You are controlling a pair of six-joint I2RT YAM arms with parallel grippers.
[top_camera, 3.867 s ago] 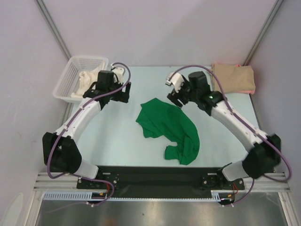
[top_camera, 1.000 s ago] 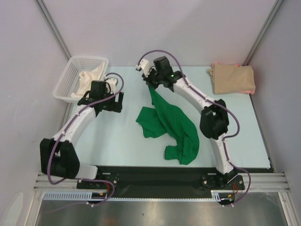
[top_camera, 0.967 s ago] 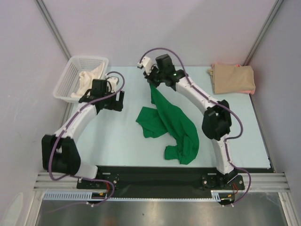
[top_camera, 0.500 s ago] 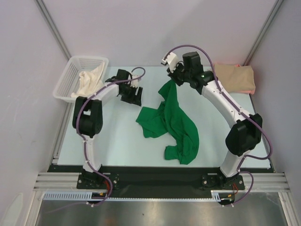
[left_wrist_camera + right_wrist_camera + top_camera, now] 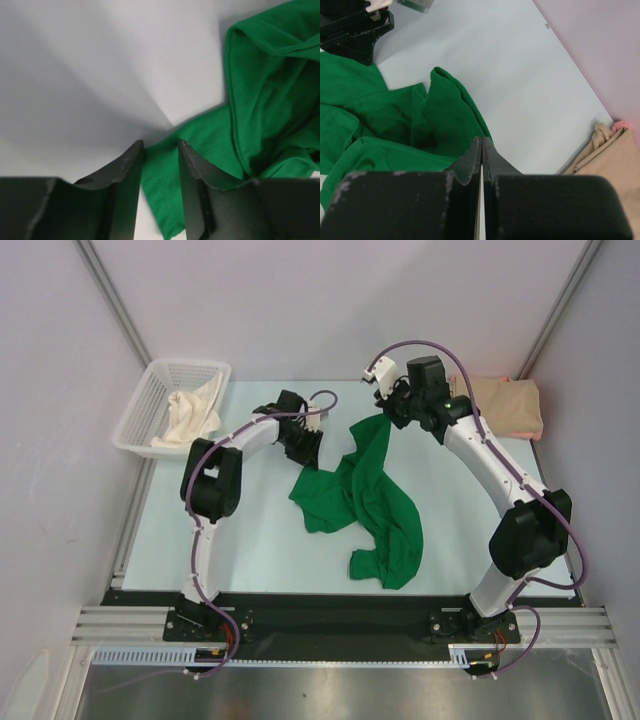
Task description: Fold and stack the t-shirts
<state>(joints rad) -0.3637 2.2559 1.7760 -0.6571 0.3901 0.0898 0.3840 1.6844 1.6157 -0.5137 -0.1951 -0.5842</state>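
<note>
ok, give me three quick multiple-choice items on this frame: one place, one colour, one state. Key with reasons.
1. The folded tan t-shirt lies:
A. at the far right corner of the table
B. at the near left corner
C. mid-table, between the arms

2. The loose t-shirt mid-table is:
A. blue
B. red
C. green

3. The right claw is:
A. wide open over bare table
B. shut on the green t-shirt's edge
C. shut on the tan t-shirt

Key:
1 A: the top view shows it folded against the far right edge.
2 C: bright green in all three views.
3 B: its fingers meet with no gap, and the green t-shirt's far edge is drawn up to them.
</note>
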